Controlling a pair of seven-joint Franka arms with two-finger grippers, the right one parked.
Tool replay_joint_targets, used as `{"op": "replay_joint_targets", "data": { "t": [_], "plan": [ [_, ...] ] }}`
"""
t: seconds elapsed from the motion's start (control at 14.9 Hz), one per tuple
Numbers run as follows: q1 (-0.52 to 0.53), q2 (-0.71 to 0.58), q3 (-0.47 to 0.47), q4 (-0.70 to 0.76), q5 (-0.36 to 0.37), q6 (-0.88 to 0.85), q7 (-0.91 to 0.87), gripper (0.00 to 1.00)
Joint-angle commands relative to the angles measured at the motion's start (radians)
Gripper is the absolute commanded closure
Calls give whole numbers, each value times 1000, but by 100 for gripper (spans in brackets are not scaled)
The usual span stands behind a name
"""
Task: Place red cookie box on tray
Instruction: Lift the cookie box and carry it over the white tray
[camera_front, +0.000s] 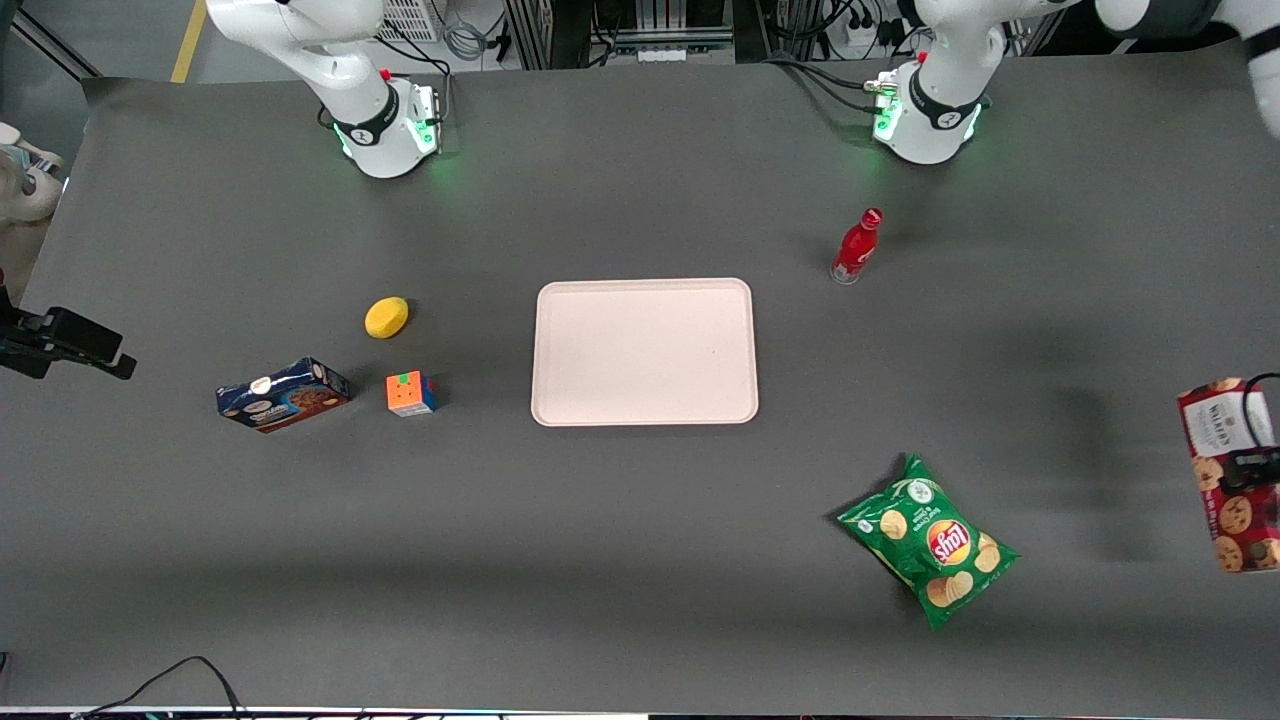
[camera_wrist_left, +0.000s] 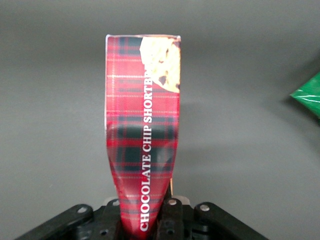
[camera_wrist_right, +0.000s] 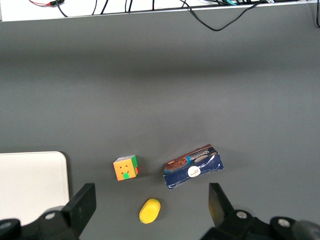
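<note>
The red cookie box (camera_wrist_left: 142, 135) is pinched about the middle of its length between the two fingers of the hand (camera_wrist_left: 150, 220), and in the left wrist view its tartan side is seen squeezed narrow where it is gripped. In the front view the red cookie box (camera_front: 1229, 470) is seen at the working arm's end of the counter (camera_front: 640, 560), at the edge of the view, with its white label panel turned toward the front camera; whether it is lifted clear of the counter cannot be told. The tray (camera_front: 645, 352) is laid flat at the middle of the counter, well apart from the box, with nothing on it. A green chip bag (camera_front: 930, 540) is seen between tray and box, nearer the front camera. A red bottle (camera_front: 857, 246) is stood upright farther from the camera than the tray. Toward the parked arm's end, a blue cookie box (camera_front: 283, 394), a puzzle cube (camera_front: 411, 393) and a yellow lemon (camera_front: 386, 317) are found.
</note>
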Motion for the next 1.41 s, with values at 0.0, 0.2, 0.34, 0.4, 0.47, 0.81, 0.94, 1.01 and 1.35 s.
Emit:
{"op": "replay_joint_targets", "data": {
  "t": [0.0, 0.2, 0.34, 0.4, 0.47, 0.81, 0.94, 1.01, 1.35],
  "plan": [
    [-21, -101, 9, 31, 43, -196, -50, 100],
    [-48, -156, 6, 122, 114, -412, -163, 100],
    [-53, -159, -17, 218, 139, -557, -217, 100],
    [-53, -162, -47, 233, 147, -581, -227, 100],
    [-58, -168, -78, 235, 154, -588, -272, 100],
    [-67, -213, -340, 233, 194, -657, -705, 100],
    [-67, -213, -437, 232, 201, -654, -800, 100],
    [-74, -213, -486, 230, 216, -652, -867, 100],
    [-103, -210, -747, 212, 319, -623, -1081, 100]
  ]
}}
